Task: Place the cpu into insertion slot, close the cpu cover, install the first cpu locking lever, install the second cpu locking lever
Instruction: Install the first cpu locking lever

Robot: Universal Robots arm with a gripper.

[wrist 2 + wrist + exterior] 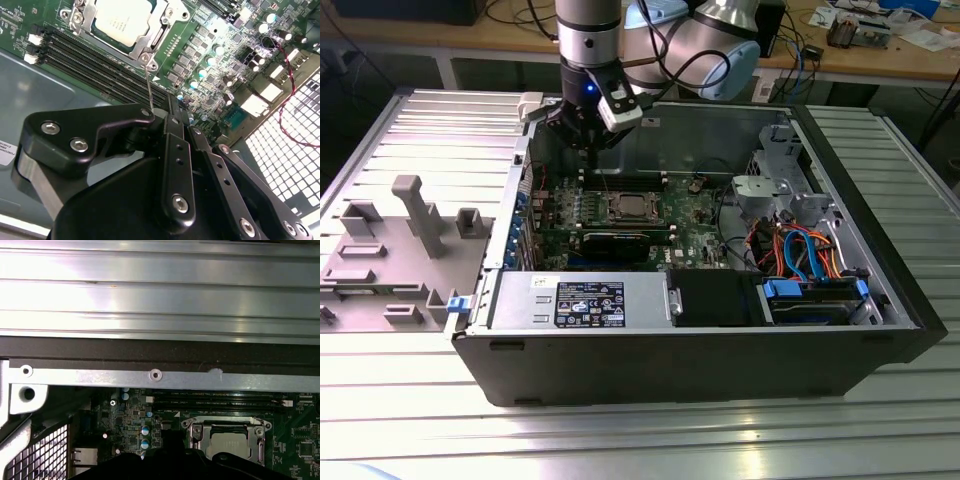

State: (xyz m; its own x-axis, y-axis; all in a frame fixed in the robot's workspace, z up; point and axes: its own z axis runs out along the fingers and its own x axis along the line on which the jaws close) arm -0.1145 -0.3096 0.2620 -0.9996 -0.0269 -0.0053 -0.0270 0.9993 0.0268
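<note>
Hovering over the open computer case (pixel 700 340), the gripper (pixel 588 140) grips nothing, fingers pressed together. The cpu (pixel 122 20) sits in the insertion slot (pixel 626 208), cpu cover (pixel 95 12) closed around it.

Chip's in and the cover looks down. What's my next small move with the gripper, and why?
Probably press the raised locking lever down toward the board. The cpu sits under the closed cpu cover, but this thin lever stands up from the socket corner, its free end at the gripper, so it looks unlatched.
</note>
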